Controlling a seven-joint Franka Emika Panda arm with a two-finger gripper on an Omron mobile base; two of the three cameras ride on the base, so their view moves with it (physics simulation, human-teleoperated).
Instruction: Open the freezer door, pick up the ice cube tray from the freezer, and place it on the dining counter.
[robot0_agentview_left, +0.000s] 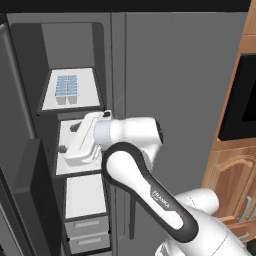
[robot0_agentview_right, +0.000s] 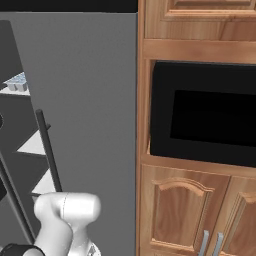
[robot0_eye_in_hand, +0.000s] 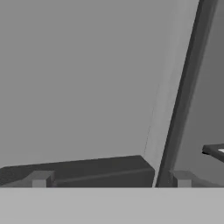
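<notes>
- Ice cube tray (robot0_agentview_left: 66, 90): small, pale blue-white, rectangular, with a grid of little square cells – lying flat
- Resting on the upper white shelf (robot0_agentview_left: 87, 97) of the freezer (robot0_agentview_left: 75, 45), towards the shelf's left half; also glimpsed at the far left edge of the right base view (robot0_agentview_right: 15, 82)
- Freezer compartment standing open – grey walls, white shelves stacked one under another, two pale drawers (robot0_agentview_left: 87, 235) at the bottom
- Freezer door (robot0_agentview_left: 22, 200) swung out to the left, dark and seen edge-on
- Plain grey fridge door (robot0_agentview_left: 180, 100) shut to the right of the compartment, long bar handle (robot0_agentview_right: 48, 150) beside it
- Gripper (robot0_agentview_left: 75, 137) in front of the compartment at the second shelf (robot0_agentview_left: 67, 167), one level below the tray's shelf and well apart from the tray
- Fingers (robot0_eye_in_hand: 40, 179) spread wide in the hand view, nothing between them, grey inner wall ahead
- Wooden cabinets (robot0_agentview_right: 195, 215) with a black built-in oven (robot0_agentview_right: 205, 115) off to the right
</notes>
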